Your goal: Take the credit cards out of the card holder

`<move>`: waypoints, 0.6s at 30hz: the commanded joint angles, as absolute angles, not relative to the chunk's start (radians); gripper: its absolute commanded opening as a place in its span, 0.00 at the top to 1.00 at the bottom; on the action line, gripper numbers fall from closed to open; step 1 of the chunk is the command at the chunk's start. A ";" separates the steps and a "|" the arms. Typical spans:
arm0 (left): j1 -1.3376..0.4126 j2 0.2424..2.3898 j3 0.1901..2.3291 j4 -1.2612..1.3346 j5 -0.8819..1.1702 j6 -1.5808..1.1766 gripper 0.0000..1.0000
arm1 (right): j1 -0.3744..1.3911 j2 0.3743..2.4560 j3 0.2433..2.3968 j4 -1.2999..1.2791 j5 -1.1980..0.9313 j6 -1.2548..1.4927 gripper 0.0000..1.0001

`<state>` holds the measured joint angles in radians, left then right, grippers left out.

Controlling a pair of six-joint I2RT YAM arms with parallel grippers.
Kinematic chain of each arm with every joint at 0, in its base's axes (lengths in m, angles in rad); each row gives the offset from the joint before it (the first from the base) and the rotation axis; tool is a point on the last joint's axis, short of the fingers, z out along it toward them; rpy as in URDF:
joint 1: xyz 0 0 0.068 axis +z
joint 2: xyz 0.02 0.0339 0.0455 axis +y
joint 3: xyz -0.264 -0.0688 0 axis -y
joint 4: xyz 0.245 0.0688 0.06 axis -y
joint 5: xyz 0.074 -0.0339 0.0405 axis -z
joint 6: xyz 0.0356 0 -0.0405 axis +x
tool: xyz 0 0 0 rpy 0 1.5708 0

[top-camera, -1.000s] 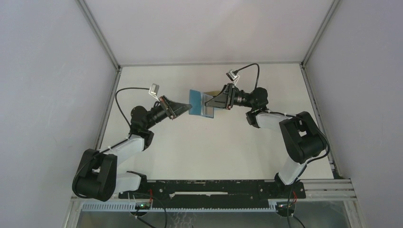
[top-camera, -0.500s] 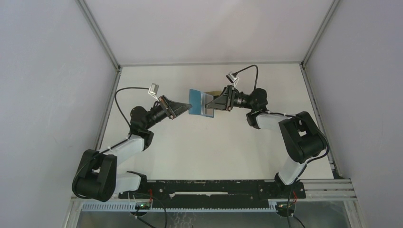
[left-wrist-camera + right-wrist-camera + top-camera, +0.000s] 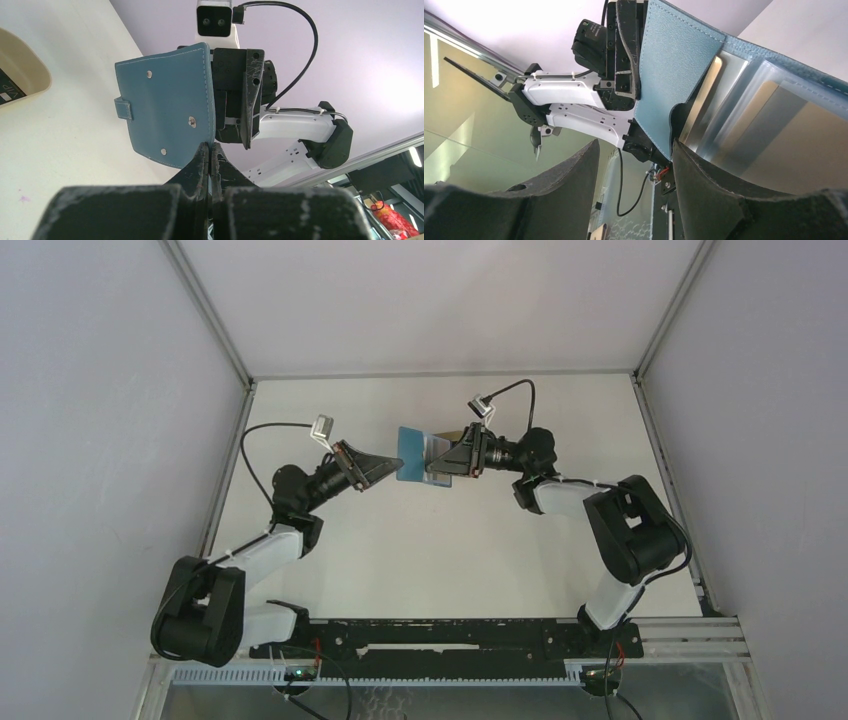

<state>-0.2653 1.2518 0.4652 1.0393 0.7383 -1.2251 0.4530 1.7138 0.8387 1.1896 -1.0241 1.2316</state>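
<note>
The step in hand is getting at the cards. The blue card holder [image 3: 165,105] is open and held up in the air over the far middle of the worktop [image 3: 450,550], in the top middle of the overhead view.

The left hand [image 3: 209,147] is squeezed fully shut on the bottom edge of the holder's outer flap. Its arm reaches up and across from the left.

The right hand [image 3: 635,145] comes in from the other side, level with the left one. Its two fingers are wide apart and hold nothing. One corner of a blue flap pokes in between them, closer to the finger on the right of that view.

Inside the holder are clear pockets [image 3: 769,75]. The shiny flat things in them look like the credit cards [image 3: 744,125], so they are not out yet.

Next, I think the right hand has to slide in to a card's edge, pinch it and pull it out while the left hand keeps the holder steady.

A tan tray [image 3: 25,70] sits on the worktop just behind.
</note>
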 commanded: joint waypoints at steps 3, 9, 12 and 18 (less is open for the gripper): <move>-0.265 1.213 0.448 1.121 0.753 -1.247 1.00 | 0.458 1.723 0.879 1.236 -0.989 1.220 0.36; -0.267 1.211 0.445 1.128 0.758 -1.254 1.00 | 0.453 1.738 0.909 1.237 -0.977 1.217 0.37; -0.267 1.214 0.445 1.132 0.762 -1.258 1.00 | 0.445 1.754 0.931 1.238 -0.977 1.221 0.37; -0.268 1.229 0.446 1.147 0.766 -1.267 1.00 | 0.444 1.772 0.966 1.241 -0.979 1.229 0.39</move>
